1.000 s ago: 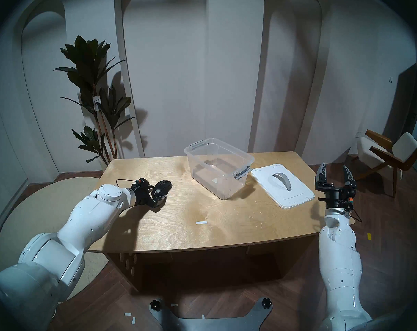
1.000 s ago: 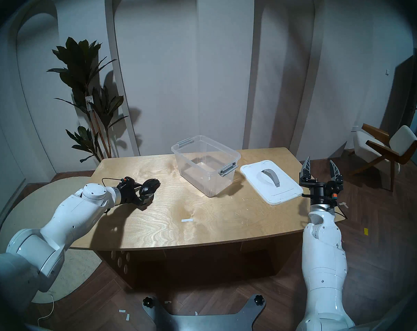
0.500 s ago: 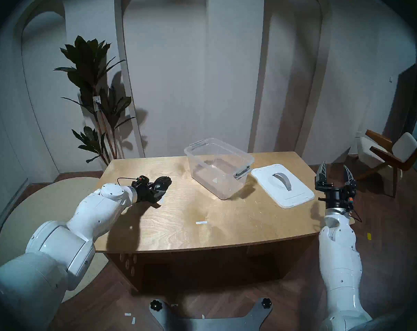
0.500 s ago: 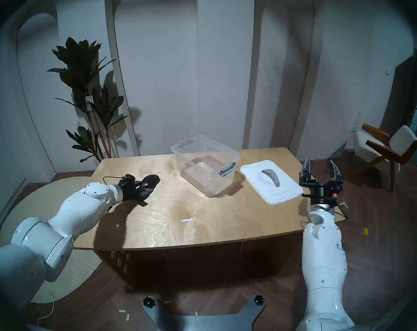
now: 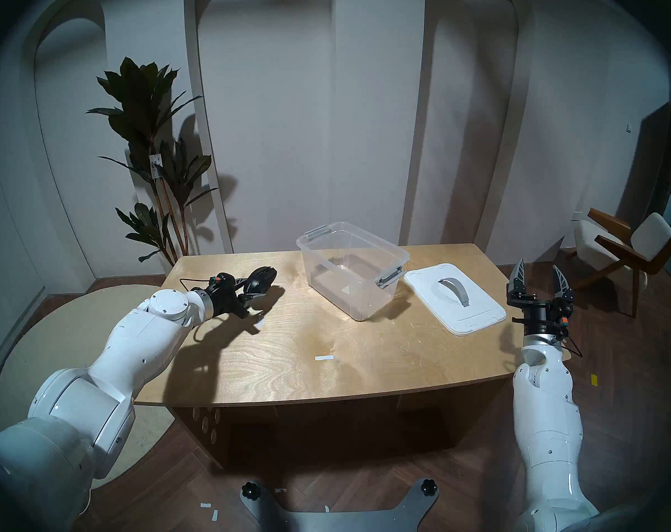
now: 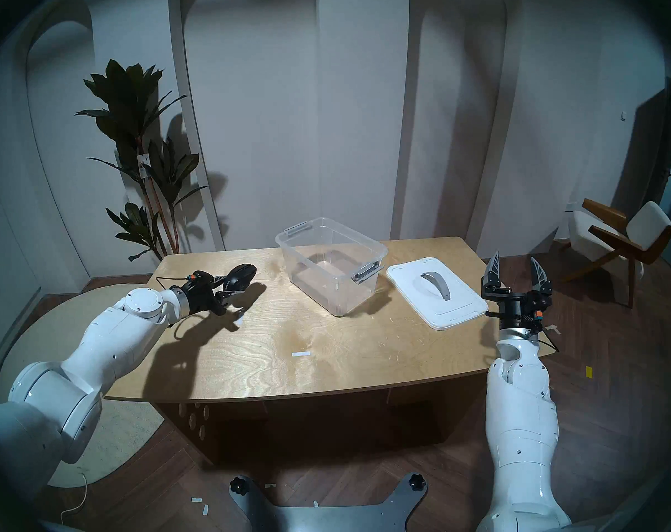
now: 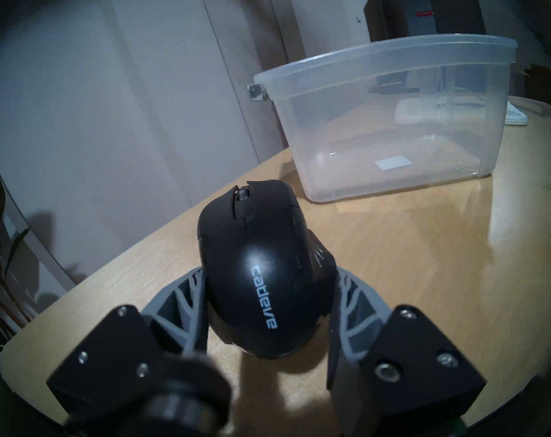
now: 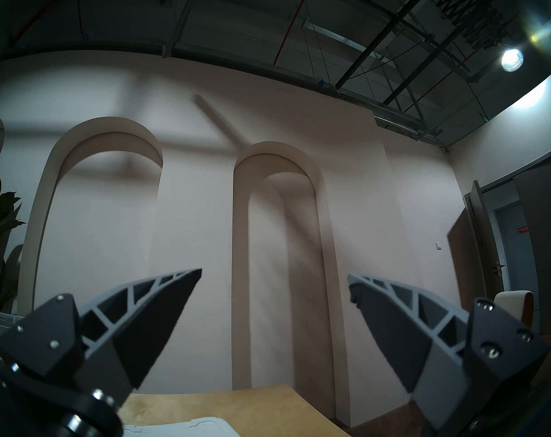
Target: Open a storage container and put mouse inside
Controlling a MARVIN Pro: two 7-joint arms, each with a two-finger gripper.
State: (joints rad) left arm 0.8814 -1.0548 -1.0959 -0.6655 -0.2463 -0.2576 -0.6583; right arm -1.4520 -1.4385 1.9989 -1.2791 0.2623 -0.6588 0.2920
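Observation:
The clear storage container [image 5: 351,268] stands open and empty at the table's back centre, also in the right head view [image 6: 330,264] and the left wrist view [image 7: 394,118]. Its white lid [image 5: 455,297] with a grey handle lies flat to its right [image 6: 437,291]. My left gripper [image 5: 258,287] [image 6: 237,283] is shut on the black mouse [image 5: 260,279] [image 6: 240,277] and holds it above the table, left of the container. In the left wrist view the mouse [image 7: 261,269] sits between the two fingers [image 7: 186,304]. My right gripper [image 5: 539,279] [image 6: 516,272] [image 8: 274,282] is open, empty, pointing up off the table's right edge.
A small white tape strip [image 5: 323,357] lies on the wooden table [image 5: 364,366], another scrap [image 5: 260,322] under the left gripper. A potted plant [image 5: 153,155] stands behind the table's left corner. A chair [image 5: 629,251] stands at the far right.
My left gripper closed on the mouse and lifted it off the table, moving slightly back. The right arm, container and lid have not moved.

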